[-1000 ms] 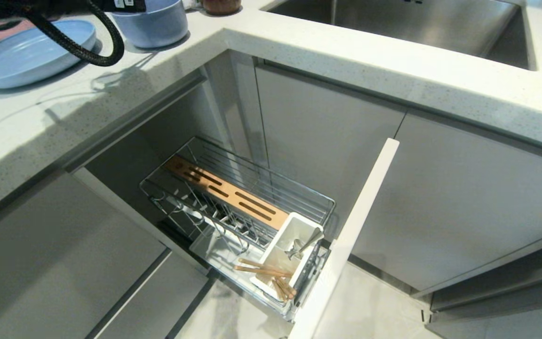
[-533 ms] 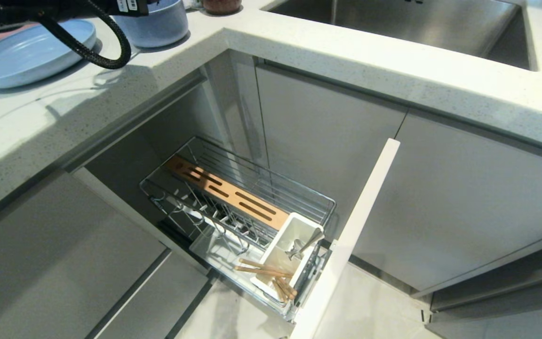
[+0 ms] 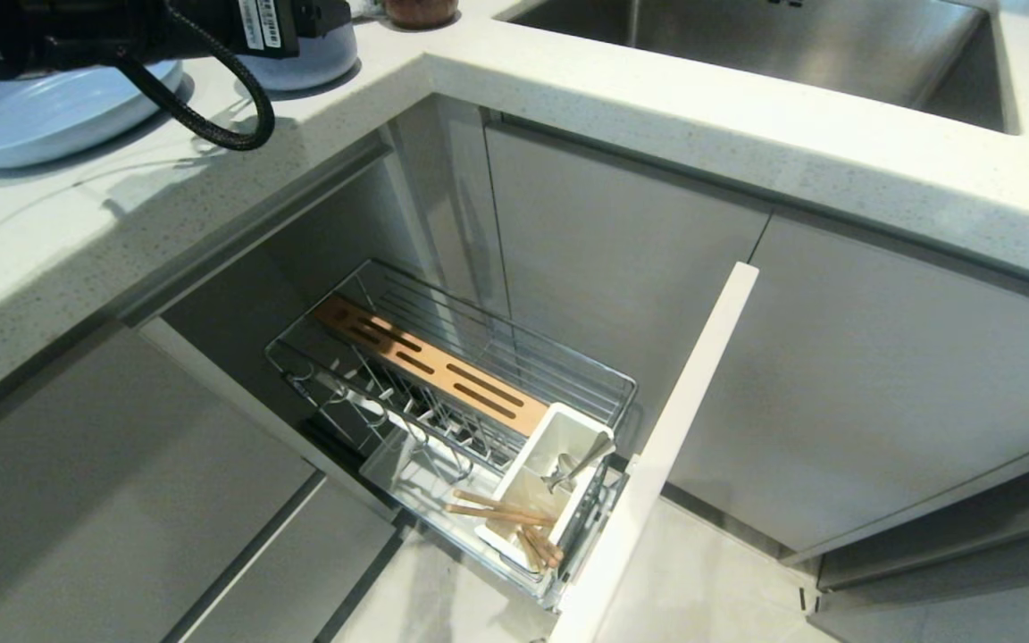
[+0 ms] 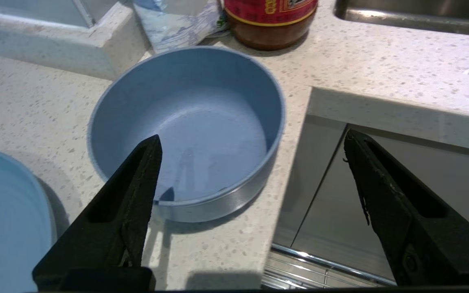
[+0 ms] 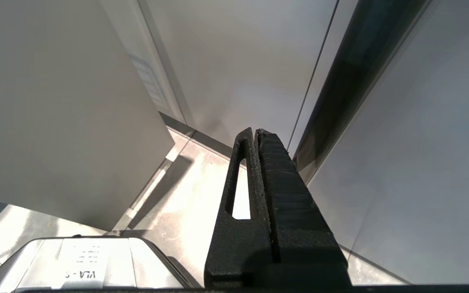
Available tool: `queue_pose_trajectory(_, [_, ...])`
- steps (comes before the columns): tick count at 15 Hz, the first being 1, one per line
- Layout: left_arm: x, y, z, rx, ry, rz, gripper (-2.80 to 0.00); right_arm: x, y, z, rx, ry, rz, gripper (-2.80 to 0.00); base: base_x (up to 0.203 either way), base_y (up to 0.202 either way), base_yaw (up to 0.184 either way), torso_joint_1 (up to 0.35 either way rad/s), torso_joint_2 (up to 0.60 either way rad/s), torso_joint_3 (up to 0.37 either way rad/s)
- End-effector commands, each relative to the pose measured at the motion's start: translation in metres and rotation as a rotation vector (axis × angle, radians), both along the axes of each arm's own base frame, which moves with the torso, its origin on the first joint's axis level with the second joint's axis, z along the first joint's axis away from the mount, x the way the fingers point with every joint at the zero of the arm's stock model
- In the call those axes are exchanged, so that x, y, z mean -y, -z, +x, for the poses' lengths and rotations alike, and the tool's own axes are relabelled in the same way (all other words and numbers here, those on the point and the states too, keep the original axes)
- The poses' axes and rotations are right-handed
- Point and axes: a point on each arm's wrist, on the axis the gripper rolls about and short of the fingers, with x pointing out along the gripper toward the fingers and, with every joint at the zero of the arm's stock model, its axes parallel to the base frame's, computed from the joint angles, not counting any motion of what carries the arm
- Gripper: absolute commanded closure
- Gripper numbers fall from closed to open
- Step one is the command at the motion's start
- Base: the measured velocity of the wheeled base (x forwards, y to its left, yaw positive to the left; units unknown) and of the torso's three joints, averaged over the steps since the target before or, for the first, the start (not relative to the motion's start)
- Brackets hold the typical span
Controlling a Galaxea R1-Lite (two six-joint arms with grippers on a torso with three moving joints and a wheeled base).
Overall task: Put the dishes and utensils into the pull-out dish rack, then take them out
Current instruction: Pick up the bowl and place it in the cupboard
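**Hovering wide over the blue bowl at the worktop corner**

Looking down from the head view: the left arm reaches across the top-left corner above the speckled worktop. The pale blue plate lies flat there, and the pale blue bowl peeks out just beyond the arm's black body. Below, the pull-out dish rack stands drawn out from the cabinet, its pale front panel swung into the aisle. No dishes sit in its wire prongs. The white cutlery caddy at the front end holds the silver spoon, leaning in its far compartment, and the wooden chopsticks lie across the caddy's near rim.

Left wrist view now: the left gripper has its jaws spread wide, holding nothing. One finger is over the bowl's near rim, the other out past the worktop edge above the cabinet gap. The bowl sits upright on the worktop, the plate's edge beside it and a brown jar just behind.

Right wrist view: the right gripper hangs beside the cabinet fronts, jaws pressed together, empty.
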Motion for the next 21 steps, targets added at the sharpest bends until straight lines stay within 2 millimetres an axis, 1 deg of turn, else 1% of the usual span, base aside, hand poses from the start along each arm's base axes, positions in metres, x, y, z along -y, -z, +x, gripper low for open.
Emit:
queue_pose_trajectory(1, [-0.003, 0.001, 0.003, -0.002, -0.018, 0.003, -2.8, 0.0, 0.0, 0.0, 0.001, 0.001, 0.0, 0.0, 0.0, 0.0, 0.0, 0.0, 0.0, 0.0])
queue_pose_trajectory(3, [-0.008, 0.007, 0.013, -0.019, -0.043, 0.012, -2.8, 0.0, 0.0, 0.0, 0.003, 0.001, 0.0, 0.0, 0.0, 0.0, 0.0, 0.0, 0.0, 0.0])
queue_pose_trajectory(5, [-0.008, 0.015, 0.027, -0.041, -0.053, 0.026, -2.8, 0.0, 0.0, 0.0, 0.003, 0.001, 0.0, 0.0, 0.0, 0.0, 0.0, 0.0, 0.0, 0.0])
queue_pose_trajectory(6, [-0.007, 0.016, 0.029, -0.046, -0.05, 0.03, -2.8, 0.0, 0.0, 0.0, 0.003, 0.001, 0.0, 0.0, 0.0, 0.0, 0.0, 0.0, 0.0, 0.0])
queue_pose_trajectory(16, [-0.007, 0.02, 0.03, -0.078, -0.025, 0.037, -2.8, 0.0, 0.0, 0.0, 0.002, 0.001, 0.0, 0.0, 0.0, 0.0, 0.0, 0.0, 0.0, 0.0])
queue_pose_trajectory(17, [-0.007, 0.022, 0.03, -0.089, -0.023, 0.041, 0.0, 0.0, 0.0, 0.0, 0.002, 0.001, 0.0, 0.0, 0.0, 0.0, 0.0, 0.0, 0.0, 0.0])
queue_pose_trajectory(21, [-0.006, 0.022, 0.03, -0.094, -0.022, 0.039, 0.0, 0.0, 0.0, 0.0, 0.003, 0.001, 0.0, 0.0, 0.0, 0.0, 0.0, 0.0, 0.0, 0.0])
